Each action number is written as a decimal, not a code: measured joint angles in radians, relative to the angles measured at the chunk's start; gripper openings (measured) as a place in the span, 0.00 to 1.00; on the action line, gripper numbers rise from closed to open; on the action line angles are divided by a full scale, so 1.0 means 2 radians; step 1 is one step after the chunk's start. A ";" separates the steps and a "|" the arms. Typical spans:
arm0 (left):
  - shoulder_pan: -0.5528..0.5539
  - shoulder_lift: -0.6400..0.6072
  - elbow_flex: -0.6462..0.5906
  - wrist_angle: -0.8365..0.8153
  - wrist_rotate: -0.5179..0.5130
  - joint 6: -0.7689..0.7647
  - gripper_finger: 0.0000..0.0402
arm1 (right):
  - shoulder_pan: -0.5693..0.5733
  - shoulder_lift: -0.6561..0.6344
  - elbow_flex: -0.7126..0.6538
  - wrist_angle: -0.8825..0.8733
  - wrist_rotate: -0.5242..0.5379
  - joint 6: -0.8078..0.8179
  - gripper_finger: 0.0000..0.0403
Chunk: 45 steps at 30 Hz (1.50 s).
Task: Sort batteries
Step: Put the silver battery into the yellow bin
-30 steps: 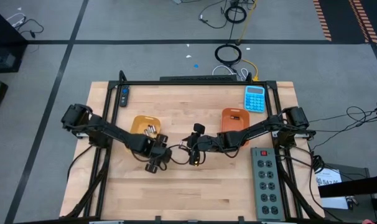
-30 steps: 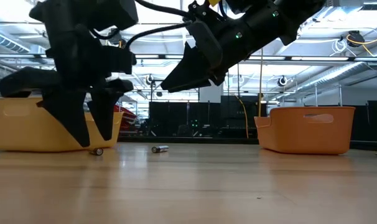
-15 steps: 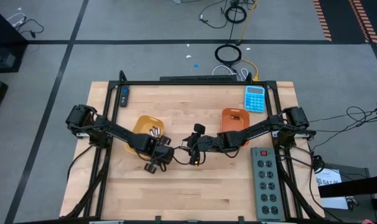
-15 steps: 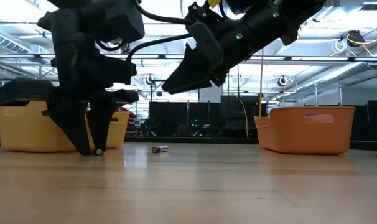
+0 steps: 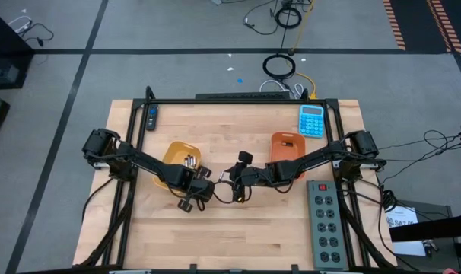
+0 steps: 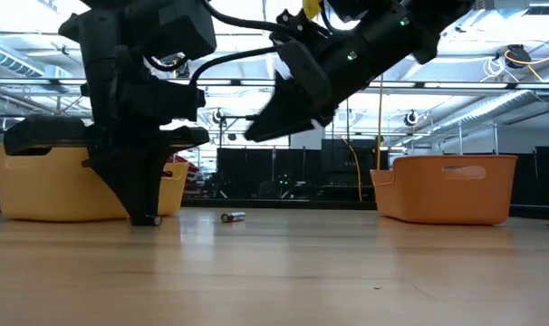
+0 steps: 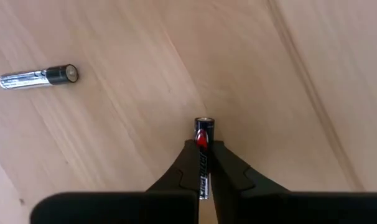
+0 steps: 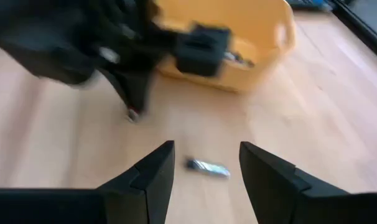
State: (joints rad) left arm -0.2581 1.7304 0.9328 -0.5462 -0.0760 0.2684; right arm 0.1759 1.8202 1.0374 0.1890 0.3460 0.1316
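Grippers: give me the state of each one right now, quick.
Left gripper: closed on a battery down at the table.
Right gripper: open, holding nothing, above a loose battery.

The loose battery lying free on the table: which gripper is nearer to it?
Right. The right gripper hangs open just above the loose battery; the left gripper is off to one side, shut on another battery.

Blue calculator (image 5: pixel 312 120) at far right corner; power strip (image 5: pixel 324 222) along right edge
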 joint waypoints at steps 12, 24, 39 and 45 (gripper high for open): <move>-0.002 -0.037 0.087 -0.144 -0.058 -0.021 0.04 | 0.015 -0.040 0.000 -0.083 0.099 0.033 0.42; 0.025 -0.087 0.100 -0.301 -0.110 -0.138 0.24 | 0.018 -0.040 -0.002 -0.089 0.116 0.048 0.42; 0.053 -0.071 0.069 -0.030 -0.049 -0.152 0.39 | 0.022 -0.063 -0.003 -0.164 0.123 0.071 0.42; 0.071 -0.050 0.044 0.056 -0.060 -0.201 0.40 | 0.027 -0.064 -0.003 -0.219 0.172 0.106 0.42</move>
State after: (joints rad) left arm -0.1155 1.6314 1.0200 -0.4348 -0.1959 -0.1327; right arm 0.2302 1.6920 1.0317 -0.2498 0.6903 0.3437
